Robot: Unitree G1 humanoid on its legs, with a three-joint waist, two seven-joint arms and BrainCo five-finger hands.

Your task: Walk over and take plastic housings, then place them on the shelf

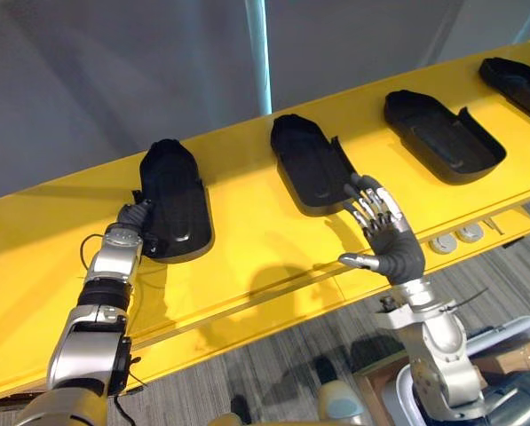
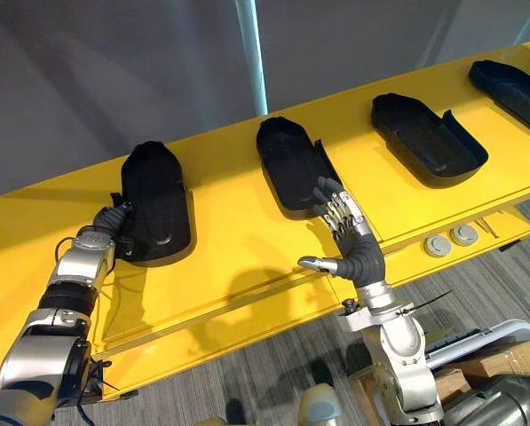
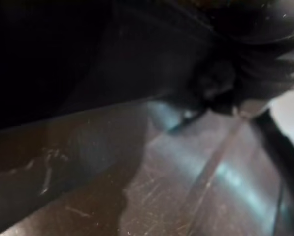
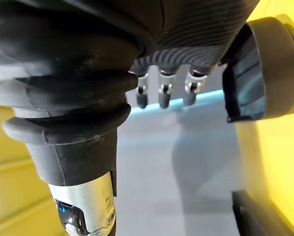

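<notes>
Over on the yellow shelf (image 1: 247, 240), the left hand (image 1: 133, 216) pressed against the leftmost housing (image 1: 174, 200), grip impossible to tell. The right hand (image 1: 391, 241) stood spread flat and empty, just near of the second housing (image 1: 304, 160).

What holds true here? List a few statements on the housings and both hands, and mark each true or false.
1. Four black housings lie on the yellow shelf. True.
2. The right hand is shut on a housing. False: it is open with straight fingers and holds nothing, its fingertips by the near end of the second housing.
3. The left hand is at the side of the leftmost housing. True.
4. The housings are stacked in one pile. False: they lie side by side along the shelf, apart from each other.
</notes>
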